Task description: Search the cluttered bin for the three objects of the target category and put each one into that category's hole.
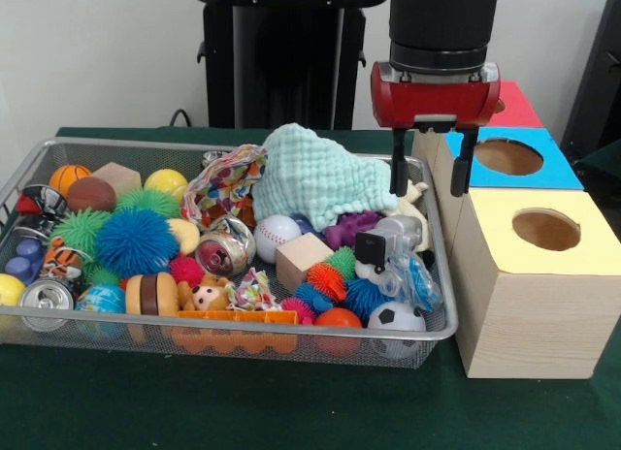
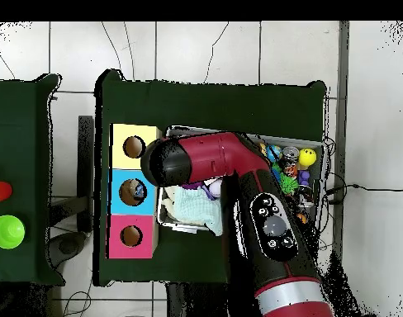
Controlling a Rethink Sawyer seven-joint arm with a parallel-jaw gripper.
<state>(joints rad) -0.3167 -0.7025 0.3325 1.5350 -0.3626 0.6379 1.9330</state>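
Above the right end of the bin point(image 1: 441, 275), at about two o'clock of the front view, hangs the gripper point(image 1: 434, 178), its two dark fingers pointing straight down. The jaws stand apart with a clear gap between them, and nothing is held; the tips touch nothing. I judge it is moving between the bin and the boxes, ready to go down for a search.

Just below it, at about five o'clock from the gripper, a clear wrinkly plastic lump point(image 1: 408, 275) lies near the bin's right wall, between a small grey toy point(image 1: 380, 244) and a football point(image 1: 396, 318). This seems one of the three objects; the other two I cannot find, perhaps they are hidden under the clutter. A pale green cloth point(image 1: 315, 178) covers the middle at twelve o'clock of the bin and may hide things.

The hole point(image 1: 507, 156) in the blue-topped box point(image 1: 558, 171) is at three o'clock from the gripper, close beside it. This box stands between the yellow-topped box point(image 1: 529, 275) and the red-topped box point(image 1: 514, 106), all in a row touching the bin's right side, so each carry stays short. In the overhead view the arm point(image 2: 238, 165) covers much of the bin.
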